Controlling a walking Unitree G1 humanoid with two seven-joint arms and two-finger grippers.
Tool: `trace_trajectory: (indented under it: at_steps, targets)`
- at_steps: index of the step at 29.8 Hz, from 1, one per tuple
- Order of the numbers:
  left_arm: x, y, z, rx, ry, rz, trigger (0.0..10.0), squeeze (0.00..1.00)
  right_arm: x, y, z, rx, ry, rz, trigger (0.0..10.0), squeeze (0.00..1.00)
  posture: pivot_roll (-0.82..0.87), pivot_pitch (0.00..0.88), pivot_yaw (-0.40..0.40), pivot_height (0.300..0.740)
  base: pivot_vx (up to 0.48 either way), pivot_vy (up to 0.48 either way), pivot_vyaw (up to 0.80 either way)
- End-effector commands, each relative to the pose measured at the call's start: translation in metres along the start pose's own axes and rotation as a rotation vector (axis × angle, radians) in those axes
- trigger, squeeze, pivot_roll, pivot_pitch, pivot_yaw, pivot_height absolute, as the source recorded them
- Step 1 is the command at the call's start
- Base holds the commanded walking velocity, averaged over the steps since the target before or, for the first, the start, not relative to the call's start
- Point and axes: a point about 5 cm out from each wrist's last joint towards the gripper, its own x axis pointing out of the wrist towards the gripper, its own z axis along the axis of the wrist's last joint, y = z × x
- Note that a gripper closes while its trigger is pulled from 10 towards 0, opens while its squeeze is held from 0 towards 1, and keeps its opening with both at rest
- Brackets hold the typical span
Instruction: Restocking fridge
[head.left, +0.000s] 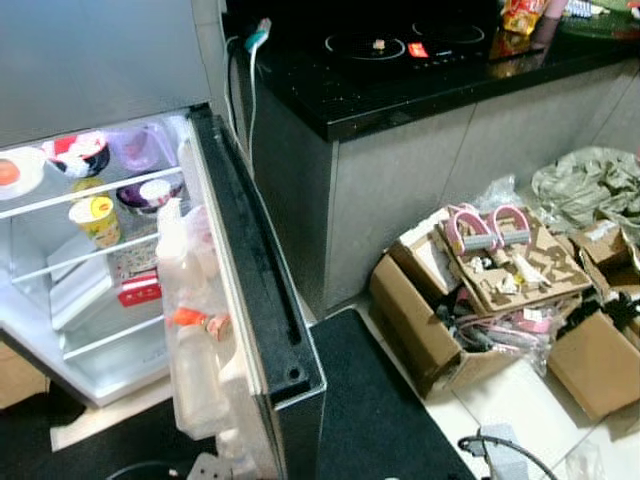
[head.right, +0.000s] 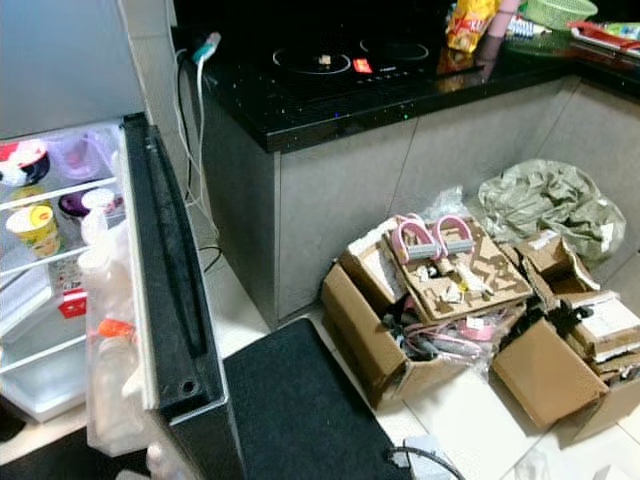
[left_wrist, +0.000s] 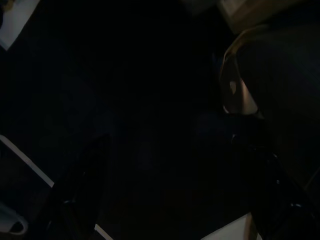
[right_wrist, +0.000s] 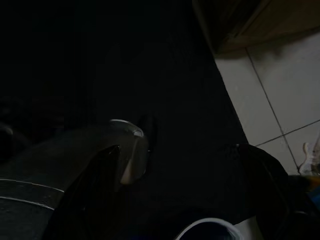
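The fridge (head.left: 60, 90) stands open at the left of the scene, its lit shelves holding bowls (head.left: 80, 155), a yellow cup (head.left: 97, 220) and a red-and-white packet (head.left: 138, 290). Its door (head.left: 255, 290) swings toward the near side, edge-on to the head camera, and the door rack carries clear plastic bottles (head.left: 190, 330), one with an orange cap. To the right of the door a black surface (head.left: 420, 90) with an induction hob (head.left: 400, 45) runs along the far side, with a snack packet (head.right: 470, 25) near its far right end. On the tiled floor below it lie open cardboard boxes (head.left: 420, 320) holding pink-handled items (head.left: 490, 225), and a crumpled grey-green bag (head.right: 545, 205) sits just beyond them. A dark mat (head.left: 370, 400) lies on the floor between the door and the boxes. Both wrist views are very dark: the left pincer (left_wrist: 175, 200) shows two black fingers spread apart, released, over a dark floor; the right pincer (right_wrist: 185, 195) likewise hangs released, fingers apart, above the mat beside pale tiles (right_wrist: 270, 90).
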Motion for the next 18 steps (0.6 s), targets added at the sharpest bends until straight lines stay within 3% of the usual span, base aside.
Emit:
trace_trajectory:
  at_steps: [1,18]
  targets:
    - [-0.0001,-0.0088,-0.0028,-0.003,0.011,-0.021,10.0,0.0,-0.0009,-0.0014,-0.0027,0.019,0.001,-0.015,10.0,0.0,-0.03,0.014,-0.076,0.74,-0.386,0.0,0.0]
    - [0.0,-0.0079,-0.0023,0.002,0.011,-0.013,10.0,0.0,-0.0015,-0.0001,-0.0071,0.029,0.007,-0.022,10.0,0.0,-0.03,0.02,-0.069,0.74,-0.034,0.0,0.0]
